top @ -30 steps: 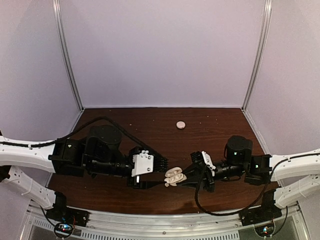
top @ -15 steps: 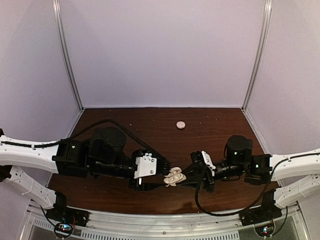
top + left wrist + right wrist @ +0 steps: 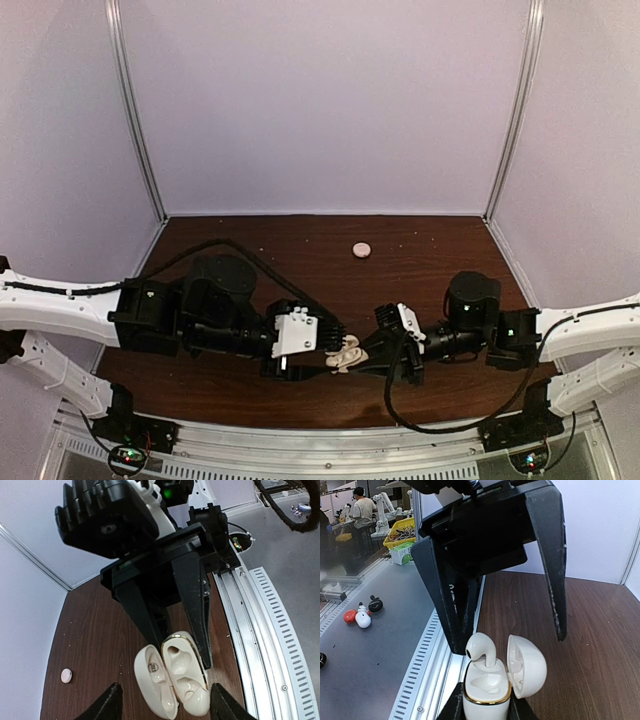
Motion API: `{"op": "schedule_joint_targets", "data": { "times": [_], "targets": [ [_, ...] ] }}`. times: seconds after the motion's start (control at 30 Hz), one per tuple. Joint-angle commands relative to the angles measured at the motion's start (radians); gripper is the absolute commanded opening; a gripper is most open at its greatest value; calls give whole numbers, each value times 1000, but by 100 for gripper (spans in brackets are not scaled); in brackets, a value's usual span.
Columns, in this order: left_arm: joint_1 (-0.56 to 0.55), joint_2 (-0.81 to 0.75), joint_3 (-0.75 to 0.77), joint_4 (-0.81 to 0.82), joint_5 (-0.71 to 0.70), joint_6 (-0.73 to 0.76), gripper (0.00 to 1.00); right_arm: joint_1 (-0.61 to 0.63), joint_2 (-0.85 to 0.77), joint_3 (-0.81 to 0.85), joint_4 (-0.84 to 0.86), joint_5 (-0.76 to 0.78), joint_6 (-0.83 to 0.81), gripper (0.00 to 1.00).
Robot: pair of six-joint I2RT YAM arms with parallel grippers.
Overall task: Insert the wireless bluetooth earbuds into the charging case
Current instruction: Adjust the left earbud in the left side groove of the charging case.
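The dark wood-grain table (image 3: 300, 262) has both arms well above its near part, meeting near the middle. Over the last second the left arm has edged right, and the left gripper (image 3: 336, 354) – already at the case a moment ago – has its matte black tapered fingers apart on either side of it, touching nothing that I can see, and narrowing slightly. The right arm has eased a little left with its load. The right gripper (image 3: 181, 650) stays clamped on the base of the charging case (image 3: 487, 700), holding it upright well above the table's near part.

The case is glossy white plastic, rounded, with a thin gold rim; its domed lid (image 3: 526, 666) hangs open to one side. One smooth white earbud (image 3: 481, 650) stands in a well, its bulb still proud of the rim – likely not fully seated, so a press looks due. The second earbud I cannot place. A flat pale pink disc (image 3: 361, 249) lies far back.
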Motion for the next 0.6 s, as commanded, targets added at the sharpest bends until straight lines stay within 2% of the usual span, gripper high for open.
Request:
{"op": "schedule_joint_targets", "data": {
  "times": [0.0, 0.37, 0.57],
  "targets": [
    [11, 18, 25, 67, -15, -10, 60, 22, 1, 33, 21, -11, -16, 0],
    [21, 29, 24, 76, -7, -20, 60, 43, 1, 37, 31, -7, -18, 0],
    [39, 18, 16, 102, 52, -53, 60, 57, 1, 39, 25, 6, -30, 0]
  ]
}}
